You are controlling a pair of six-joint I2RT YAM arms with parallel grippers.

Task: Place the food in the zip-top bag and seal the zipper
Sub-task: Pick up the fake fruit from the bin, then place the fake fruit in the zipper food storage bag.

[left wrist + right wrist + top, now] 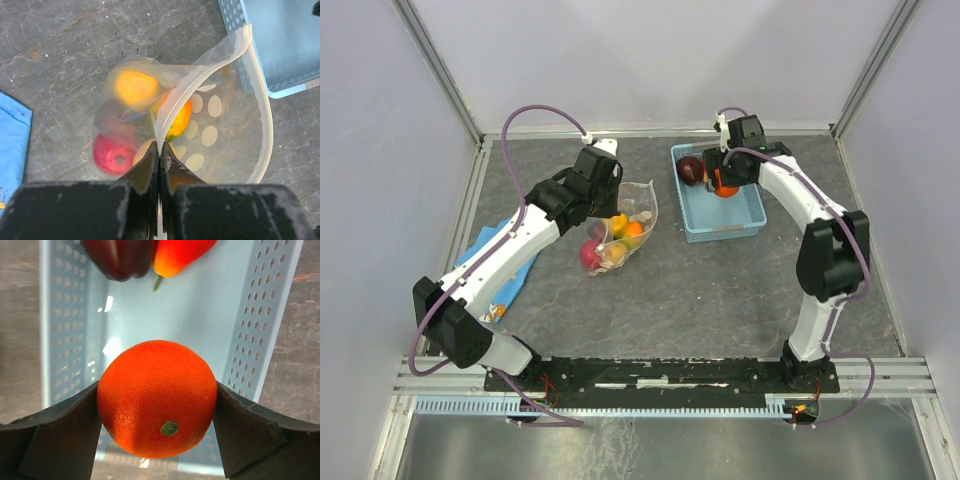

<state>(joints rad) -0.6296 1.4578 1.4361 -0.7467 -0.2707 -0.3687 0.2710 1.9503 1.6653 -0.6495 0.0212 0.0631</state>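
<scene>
On a dark grey, stone-patterned table [700, 300] fenced by pale lilac walls [380, 150], the left gripper [160, 150] is pinched tight on the rim of the spotted bag [235, 125]. The bag lies open beside the blue basket [740, 225] with several fruits [132, 87] inside. The right gripper [157, 405] clasps an orange [155, 385] over that basket.

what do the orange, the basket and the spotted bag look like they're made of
orange: probably moulded plastic, glossy; sheen on fine pebbled skin, green stem dot.
basket: light-blue rigid plastic, smooth; rows of punched holes in the walls.
bag: thin clear plastic film; fruit shows through, edge curls softly.
</scene>
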